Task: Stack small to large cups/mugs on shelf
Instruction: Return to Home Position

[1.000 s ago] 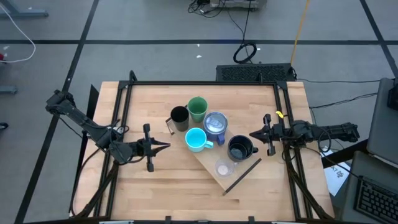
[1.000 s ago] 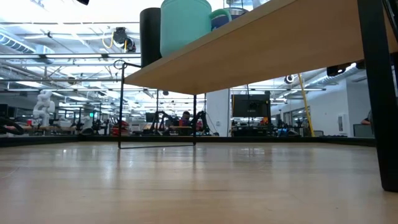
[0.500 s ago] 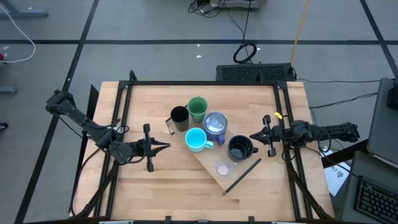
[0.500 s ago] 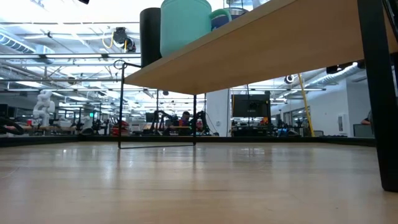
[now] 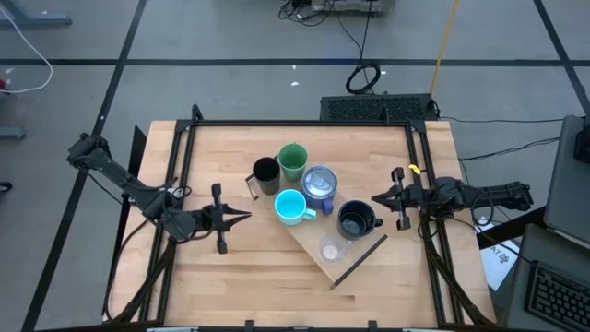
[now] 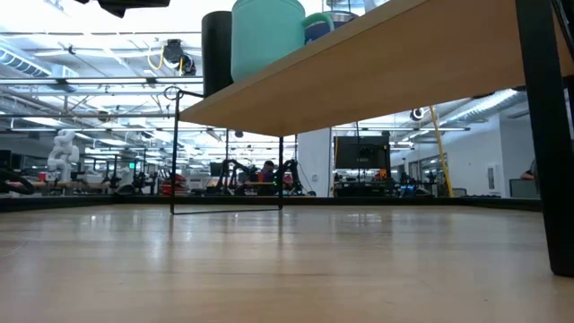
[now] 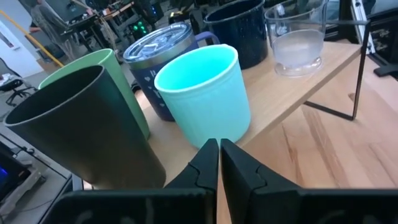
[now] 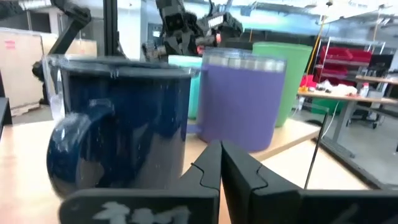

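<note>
Six cups stand upright on their bases on the light-wood shelf (image 5: 310, 232), which lies slantwise at mid-table: black cup (image 5: 266, 173), green cup (image 5: 293, 160), purple tumbler (image 5: 320, 183), cyan mug (image 5: 290, 207), navy mug (image 5: 355, 219) and clear glass (image 5: 331, 249). My left gripper (image 5: 247, 217) is shut and hovers left of the cyan mug (image 7: 205, 93), pointing at it. My right gripper (image 5: 374, 199) is shut and hovers right of the navy mug (image 8: 124, 124), pointing at it. Neither touches a cup.
The shelf (image 6: 377, 72) stands raised on thin dark brackets (image 6: 224, 211), with a gap below the plank. Black frame rails (image 5: 304, 123) run along the table's far and side edges. Bare tabletop lies near and left of the shelf.
In the low view a dark part of an arm has come further into the picture at its top left. In the high view both arms and all cups stand as before.
</note>
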You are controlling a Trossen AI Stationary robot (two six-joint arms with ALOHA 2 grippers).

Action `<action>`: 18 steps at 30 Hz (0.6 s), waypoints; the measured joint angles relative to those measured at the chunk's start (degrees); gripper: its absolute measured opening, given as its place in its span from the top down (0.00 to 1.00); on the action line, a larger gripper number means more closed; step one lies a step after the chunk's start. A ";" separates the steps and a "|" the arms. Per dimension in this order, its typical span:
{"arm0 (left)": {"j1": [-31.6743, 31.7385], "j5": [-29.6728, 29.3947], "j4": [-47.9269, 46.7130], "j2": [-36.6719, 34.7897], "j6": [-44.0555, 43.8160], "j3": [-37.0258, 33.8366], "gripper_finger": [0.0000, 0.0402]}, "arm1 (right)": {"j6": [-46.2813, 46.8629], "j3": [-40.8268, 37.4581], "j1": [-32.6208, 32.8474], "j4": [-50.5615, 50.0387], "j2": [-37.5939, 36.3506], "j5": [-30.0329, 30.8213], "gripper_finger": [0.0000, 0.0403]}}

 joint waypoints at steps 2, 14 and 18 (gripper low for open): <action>0.00 0.14 0.00 -0.31 -0.02 0.00 0.95 | 0.55 0.00 0.00 -1.41 0.04 -0.06 1.00; -0.01 0.20 -0.87 -0.29 -0.48 0.00 0.95 | 3.12 0.00 0.00 -4.35 0.04 -0.26 1.00; 0.00 0.18 -1.55 -0.29 -0.52 -0.02 0.95 | 3.08 0.00 0.00 -3.96 0.04 -0.23 1.00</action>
